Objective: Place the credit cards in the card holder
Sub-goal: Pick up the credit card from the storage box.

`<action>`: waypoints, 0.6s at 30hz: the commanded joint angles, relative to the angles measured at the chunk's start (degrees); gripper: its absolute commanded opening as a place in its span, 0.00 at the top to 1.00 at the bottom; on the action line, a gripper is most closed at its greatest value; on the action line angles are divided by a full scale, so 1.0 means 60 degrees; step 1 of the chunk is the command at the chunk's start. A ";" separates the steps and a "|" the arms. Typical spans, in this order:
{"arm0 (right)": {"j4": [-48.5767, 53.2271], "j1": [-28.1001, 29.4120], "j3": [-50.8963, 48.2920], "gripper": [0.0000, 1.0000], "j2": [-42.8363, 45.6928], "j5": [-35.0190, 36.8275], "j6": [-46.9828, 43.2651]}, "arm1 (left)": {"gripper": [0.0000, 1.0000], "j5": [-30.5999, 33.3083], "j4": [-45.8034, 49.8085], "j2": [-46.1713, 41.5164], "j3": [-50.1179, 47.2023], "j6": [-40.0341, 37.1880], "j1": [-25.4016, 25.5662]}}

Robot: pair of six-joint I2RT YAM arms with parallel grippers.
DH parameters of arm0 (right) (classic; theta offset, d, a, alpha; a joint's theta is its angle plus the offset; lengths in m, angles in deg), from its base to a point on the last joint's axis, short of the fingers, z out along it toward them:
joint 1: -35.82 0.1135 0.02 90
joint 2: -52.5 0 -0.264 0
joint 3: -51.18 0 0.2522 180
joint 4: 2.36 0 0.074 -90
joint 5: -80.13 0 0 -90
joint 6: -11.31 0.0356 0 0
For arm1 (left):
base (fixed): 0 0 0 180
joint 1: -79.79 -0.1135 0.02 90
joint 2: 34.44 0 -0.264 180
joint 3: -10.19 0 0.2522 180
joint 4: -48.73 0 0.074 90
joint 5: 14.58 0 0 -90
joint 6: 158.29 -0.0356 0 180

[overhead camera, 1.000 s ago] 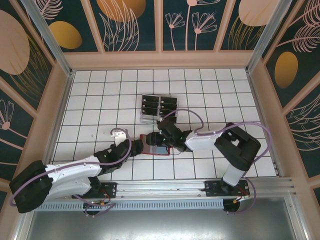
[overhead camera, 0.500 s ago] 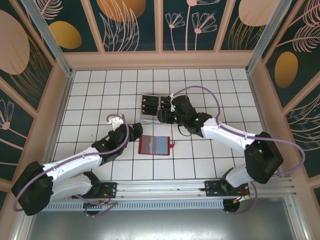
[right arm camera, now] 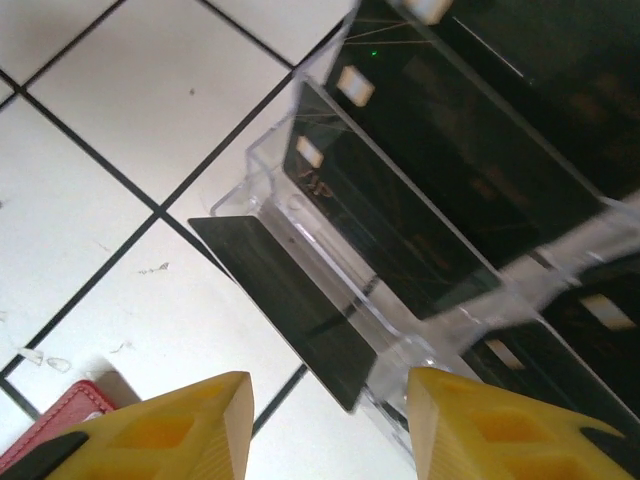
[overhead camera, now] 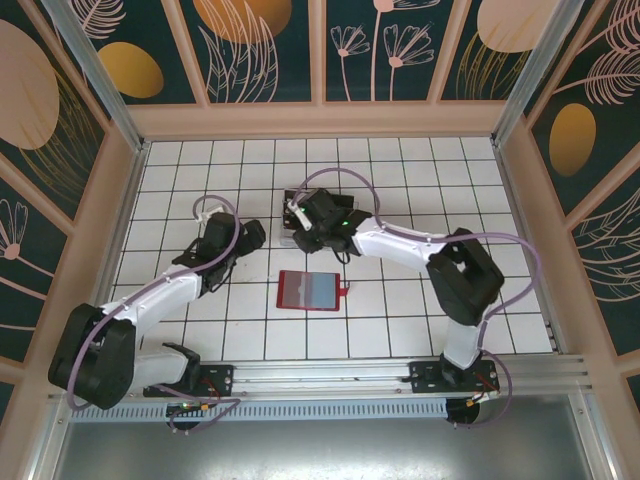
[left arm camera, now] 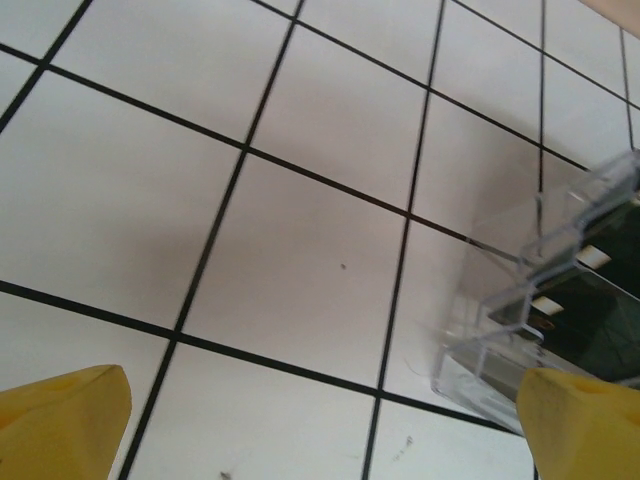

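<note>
Tabletop (overhead camera: 180, 180): white tiles with black lines. It carries the rack, the wallet and both arms' reach.

Clear rack (left arm camera: 585, 195): stands toward the far middle of the tabletop, its stepped slots filled. The right arm stretches over to its near-left corner.

Card holder (overhead camera: 309, 290): the red wallet lies open and flat, just on the near side of the rack, grey-blue pockets facing up and snap tab (overhead camera: 346, 291) pointing right. No card shows in it.

Right pincer (right arm camera: 328, 392): hovers low over the rack's front edge. The yellow fingers stand partly apart with nothing between them.

Left pincer (left arm camera: 320, 400): fingers spread wide and empty, over bare tile just left of the rack.

Credit cards (right arm camera: 400, 210): dark cards with pale marks stand tilted in the rack's slots.

Front card (right arm camera: 285, 310): one more dark card leans outward in the rack's front slot.

Step in hand: by my reading, fetching a card. The right pincer is lined up at the rack and has not gripped one yet.

Next move: likely calls for lowering the fingers astride one thin card's edge, pinching it, lifting it clear without dragging the light rack along, then carrying it to the wallet.
</note>
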State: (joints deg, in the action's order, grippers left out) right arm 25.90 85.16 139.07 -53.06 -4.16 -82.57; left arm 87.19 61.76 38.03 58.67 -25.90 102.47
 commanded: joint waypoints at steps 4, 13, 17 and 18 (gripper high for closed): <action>0.0843 0.0517 0.1085 0.59 -0.1080 0.0965 -0.1289 | 0.01 -0.1242 -0.0492 0.0190 0.0193 0.0006 -0.0649; 0.0883 0.0595 0.1428 0.62 -0.1588 0.1343 -0.1519 | 0.01 -0.1370 -0.0636 0.0292 0.0190 -0.0033 -0.0789; 0.0883 0.0533 0.1488 0.66 -0.1673 0.1487 -0.1593 | 0.01 -0.1376 -0.0711 0.0307 0.0134 -0.0023 -0.0779; 0.0876 0.0503 0.1488 0.68 -0.1698 0.1496 -0.1589 | 0.02 -0.1377 -0.0738 0.0328 0.0117 -0.0015 -0.0789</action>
State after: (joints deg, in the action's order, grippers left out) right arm 29.92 88.63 146.24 -61.80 2.77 -90.87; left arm 79.69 59.14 39.25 58.67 -25.85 98.17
